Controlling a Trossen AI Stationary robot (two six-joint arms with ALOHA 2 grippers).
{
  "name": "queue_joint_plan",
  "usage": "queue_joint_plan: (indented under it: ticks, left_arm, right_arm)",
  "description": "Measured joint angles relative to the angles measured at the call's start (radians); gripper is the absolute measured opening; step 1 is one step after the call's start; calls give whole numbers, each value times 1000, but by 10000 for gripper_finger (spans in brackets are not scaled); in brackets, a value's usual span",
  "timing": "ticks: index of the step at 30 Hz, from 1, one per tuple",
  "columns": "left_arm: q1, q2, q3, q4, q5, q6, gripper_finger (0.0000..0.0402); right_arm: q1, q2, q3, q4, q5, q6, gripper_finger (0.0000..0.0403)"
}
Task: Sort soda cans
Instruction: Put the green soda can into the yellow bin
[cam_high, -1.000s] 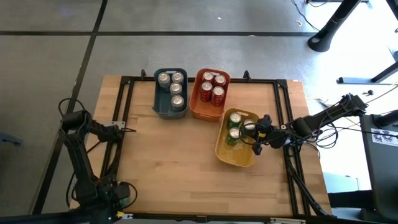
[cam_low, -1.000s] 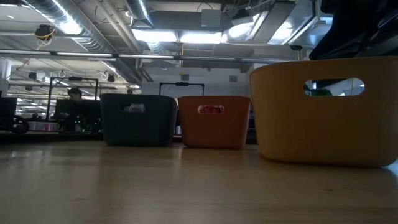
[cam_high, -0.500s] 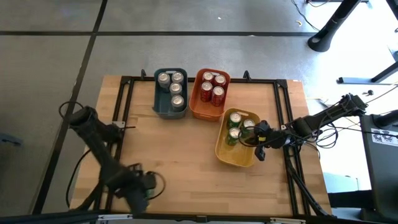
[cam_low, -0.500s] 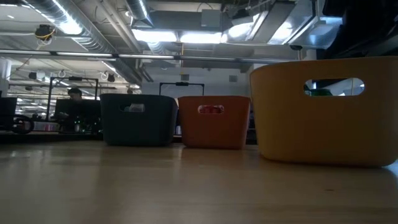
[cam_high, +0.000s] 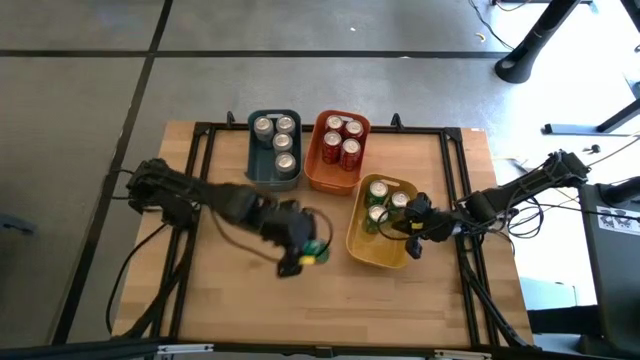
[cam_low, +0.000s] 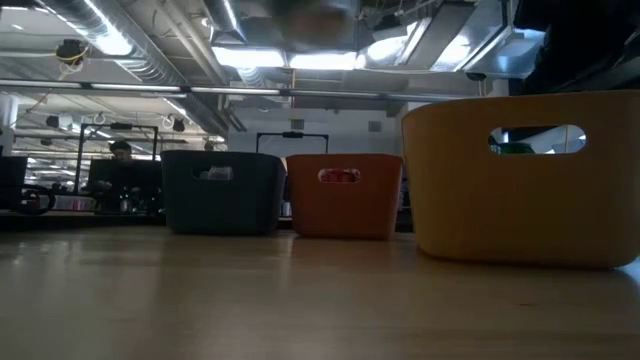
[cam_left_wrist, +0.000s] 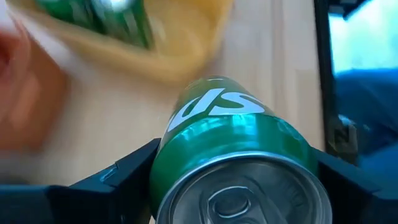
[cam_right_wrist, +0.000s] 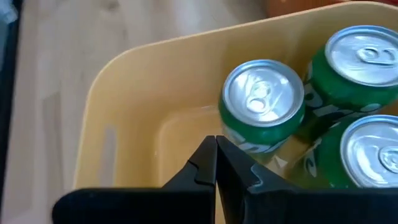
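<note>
From above, my left hand (cam_high: 303, 252) is out over the counter (cam_high: 300, 300), holding a green can (cam_high: 318, 252) just short of the yellow bin (cam_high: 378, 252). My right hand (cam_high: 410, 228) hangs over that bin, fingers pressed together, holding nothing. Four silver cans sit in the grey bin (cam_high: 258, 172), four red ones in the orange bin (cam_high: 318, 178), and three green ones in the yellow bin.

At counter level I see the three bins side by side; my right hand shows above the yellow one, and the cans appear merely as bits of colour through the handle slots.

My left wrist camera gives what the overhead cannot: the fingers sit on either side of the can's body, with its silver top towards the camera. I judge it stiff but thin-walled, smooth and apt to slip, so a mid-body grip with modest force suits it.

My right wrist camera shows the shut fingertips over the bin's floor, with bare room beside the green cans for one more.
</note>
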Motion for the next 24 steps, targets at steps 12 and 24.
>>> queue_joint_plan:
  ticks: [12, 24]
  left_arm:
    - [181, 188, 137, 195, -6, 276, 299]
    - [174, 353, 141, 419, -1, 377, 299]
  right_arm:
    - [-1, 16, 34, 90, 146, 106, 5]
    - [-2, -39, 170, 74, 297, -108, 5]
